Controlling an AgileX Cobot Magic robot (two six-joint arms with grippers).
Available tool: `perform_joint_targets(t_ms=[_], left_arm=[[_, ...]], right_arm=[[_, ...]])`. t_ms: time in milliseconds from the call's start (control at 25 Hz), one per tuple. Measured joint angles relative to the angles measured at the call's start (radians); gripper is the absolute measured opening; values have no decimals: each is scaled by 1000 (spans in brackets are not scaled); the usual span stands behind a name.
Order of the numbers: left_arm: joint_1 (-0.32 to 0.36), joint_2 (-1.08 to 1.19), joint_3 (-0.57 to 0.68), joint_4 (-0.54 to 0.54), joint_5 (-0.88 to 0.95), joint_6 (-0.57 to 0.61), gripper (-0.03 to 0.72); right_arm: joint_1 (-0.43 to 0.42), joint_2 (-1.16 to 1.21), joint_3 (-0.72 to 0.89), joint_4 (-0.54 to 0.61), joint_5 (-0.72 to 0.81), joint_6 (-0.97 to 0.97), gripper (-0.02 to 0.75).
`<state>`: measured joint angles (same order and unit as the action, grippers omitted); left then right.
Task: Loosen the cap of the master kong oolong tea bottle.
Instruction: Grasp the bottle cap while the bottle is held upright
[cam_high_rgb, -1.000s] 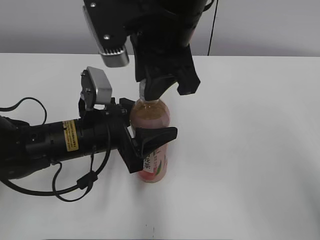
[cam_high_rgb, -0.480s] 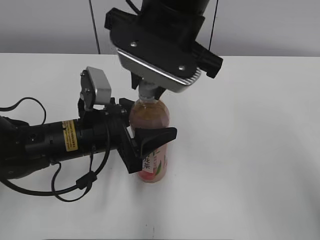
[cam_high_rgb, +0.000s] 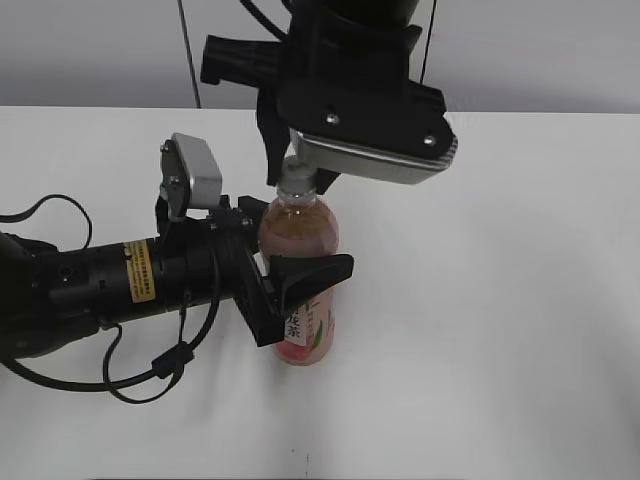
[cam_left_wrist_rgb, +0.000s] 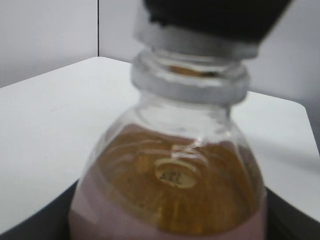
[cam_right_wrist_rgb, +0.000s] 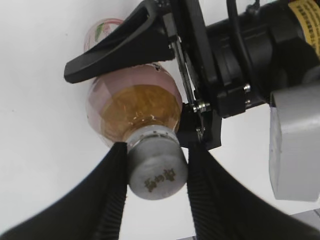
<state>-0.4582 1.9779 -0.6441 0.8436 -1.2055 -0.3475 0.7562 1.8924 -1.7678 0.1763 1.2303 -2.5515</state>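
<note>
The master kong oolong tea bottle (cam_high_rgb: 300, 232) stands upright on the white table, amber tea above a pink label. My left gripper (cam_high_rgb: 292, 262) comes in from the left and is shut on the bottle's body, one finger (cam_high_rgb: 312, 272) in front and the other behind. In the left wrist view the bottle (cam_left_wrist_rgb: 170, 195) fills the frame up close. My right gripper (cam_high_rgb: 298, 172) hangs from above and is shut on the white cap (cam_high_rgb: 296, 187). The right wrist view shows the cap (cam_right_wrist_rgb: 156, 170) pinched between both ribbed fingers (cam_right_wrist_rgb: 107, 200), with the bottle (cam_right_wrist_rgb: 132, 107) below.
The left arm (cam_high_rgb: 100, 285) lies low across the table's left side with loose black cables (cam_high_rgb: 150, 375) beside it. The right arm's wrist housing (cam_high_rgb: 370, 130) hangs over the bottle. The white table (cam_high_rgb: 500, 300) ends at a grey wall behind.
The right wrist has turned about the cap: its camera housing swung from the left side round to the right. The bottle and the left gripper have stayed put.
</note>
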Motion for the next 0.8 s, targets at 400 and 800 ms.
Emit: perform_joint_targets(t_ms=[400,800], left_arm=[[2,0,0,6,-1,0,456],[2,0,0,8,-2,0,456]], right_arm=[[0,0,-5,0,2,-134,278],[0,-4,-5,-1,4,-265,276]])
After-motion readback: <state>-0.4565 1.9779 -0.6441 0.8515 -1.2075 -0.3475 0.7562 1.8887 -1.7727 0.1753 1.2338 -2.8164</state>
